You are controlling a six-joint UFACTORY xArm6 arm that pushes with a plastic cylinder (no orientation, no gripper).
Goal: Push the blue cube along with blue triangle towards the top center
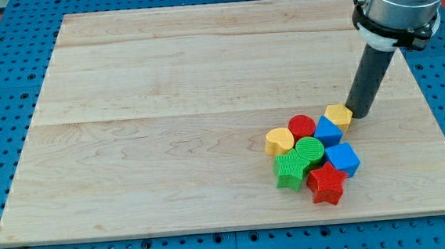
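Nearest the view's bottom sits the red star, at the low edge of a tight cluster of blocks on the right half of the wooden bench. Just to its left stands the green star, and touching that from above is the green cylinder. To the right of the star, and a little higher, lies the blue cube, touching both the star and the green cylinder. Above it rests the blue triangle, pressed between the green cylinder and the blocks higher up; it is near the blue cube, though whether the two actually touch I cannot tell. Left of the triangle is the red cylinder, and further left, at the cluster's edge, the yellow heart. At the top right of the cluster sits a yellow block, its exact shape hard to make out.

My tip stands just beside that yellow block, on its right side, seemingly touching it, above and to the right of both blue blocks. The arm carries no gripper, only the dark rod, so nothing is held. Both blue blocks lie in the lower right part of the bench, well apart from the top centre.
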